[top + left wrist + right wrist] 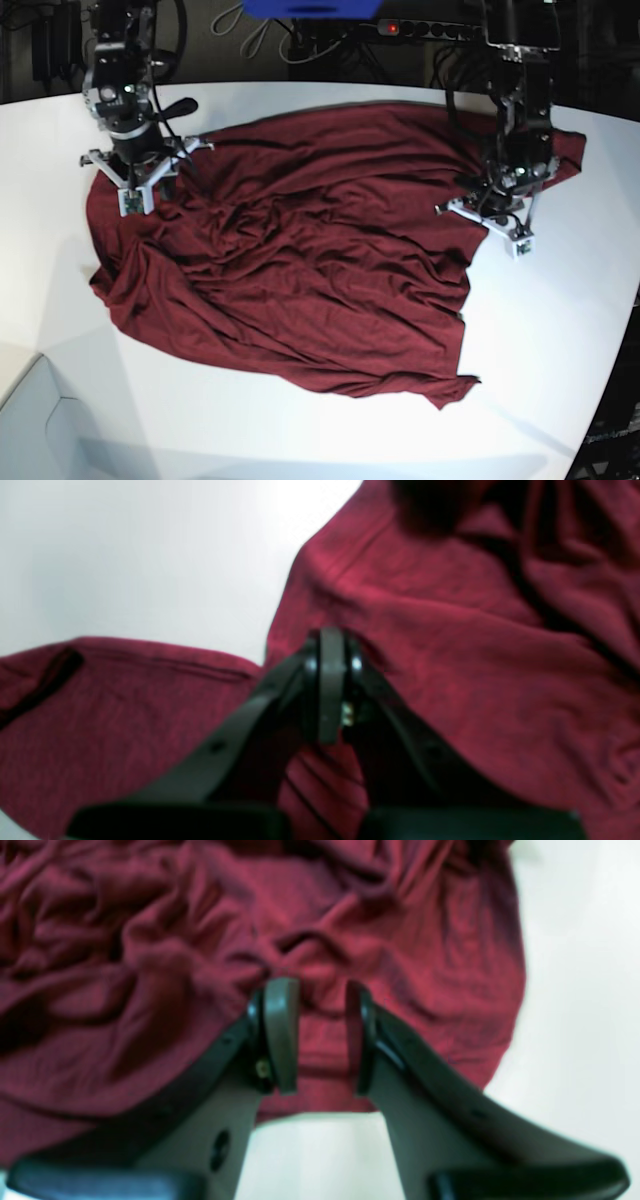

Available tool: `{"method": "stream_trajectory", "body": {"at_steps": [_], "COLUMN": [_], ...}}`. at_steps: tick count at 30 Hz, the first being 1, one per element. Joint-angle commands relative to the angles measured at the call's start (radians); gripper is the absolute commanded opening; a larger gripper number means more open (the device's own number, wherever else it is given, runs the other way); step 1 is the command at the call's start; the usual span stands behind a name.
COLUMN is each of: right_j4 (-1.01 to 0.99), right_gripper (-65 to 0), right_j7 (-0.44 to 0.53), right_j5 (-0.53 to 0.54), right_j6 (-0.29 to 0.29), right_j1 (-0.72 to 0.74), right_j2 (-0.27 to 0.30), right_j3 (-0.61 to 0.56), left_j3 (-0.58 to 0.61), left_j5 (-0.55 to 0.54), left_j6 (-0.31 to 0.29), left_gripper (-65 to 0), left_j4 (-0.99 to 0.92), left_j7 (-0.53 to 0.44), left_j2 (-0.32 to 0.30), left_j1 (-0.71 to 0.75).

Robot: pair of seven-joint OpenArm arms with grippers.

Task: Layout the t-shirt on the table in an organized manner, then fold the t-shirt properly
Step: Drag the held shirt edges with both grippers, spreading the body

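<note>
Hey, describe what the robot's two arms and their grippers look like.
Both arms are black, jointed and upright, with dark cables looping near their tops. Each ends in a pale cross-shaped bracket above the gripper. The left gripper and right gripper have curved black fingers tipped with flat grey-olive pads, small round holes in the fingers, and a brass-coloured screw by the pad.

The base view looks down from high in front, taking in the whole bench (560, 330) and the full spread of the t-shirt (300, 260), both arms at the far side. Each wrist view sits just behind its own claw, very close to the cloth — the left claw (331, 645) at one edge of the shirt, the right claw (315, 1000) at another. All three views share the maroon fabric and white bench.
</note>
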Motion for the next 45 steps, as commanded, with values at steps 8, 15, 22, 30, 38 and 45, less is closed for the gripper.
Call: {"method": "stream_trajectory", "body": {"at_steps": [8, 15, 22, 30, 38, 45], "right_j4": [-0.050, -0.085, -0.096, -0.099, -0.007, 0.059], "right_gripper": [-50.2, -50.2, -50.2, -50.2, -50.2, -50.0], "right_j7": [0.022, 0.022, 0.022, 0.022, 0.022, 0.014], "right_j5": [0.002, 0.002, 0.001, 0.001, 0.001, 0.001], "right_j6": [0.003, 0.005, 0.005, 0.005, 0.005, 0.005], "right_j1": [0.007, -0.007, -0.028, -0.032, -0.019, 0.064], "right_j2": [0.004, 0.009, 0.023, 0.024, 0.024, 0.024], "right_j3": [0.001, 0.004, 0.007, 0.006, 0.006, 0.001], "left_j3": [-0.006, -0.014, -0.207, -0.271, -0.273, -0.342], "left_j5": [0.003, 0.000, 0.001, -0.006, -0.008, -0.008], "left_j6": [-0.004, -0.004, -0.006, -0.006, -0.006, -0.007], "left_gripper": [-65.0, -65.0, -65.0, -65.0, -65.0, -64.9], "left_j4": [-0.186, -0.189, -0.198, -0.197, -0.186, -0.049], "left_j7": [-0.108, -0.121, -0.121, -0.121, -0.121, -0.111], "left_j2": [-0.059, -0.099, -0.123, -0.160, -0.165, -0.157], "left_j1": [-0.062, -0.025, 0.000, 0.015, 0.007, 0.006]}}
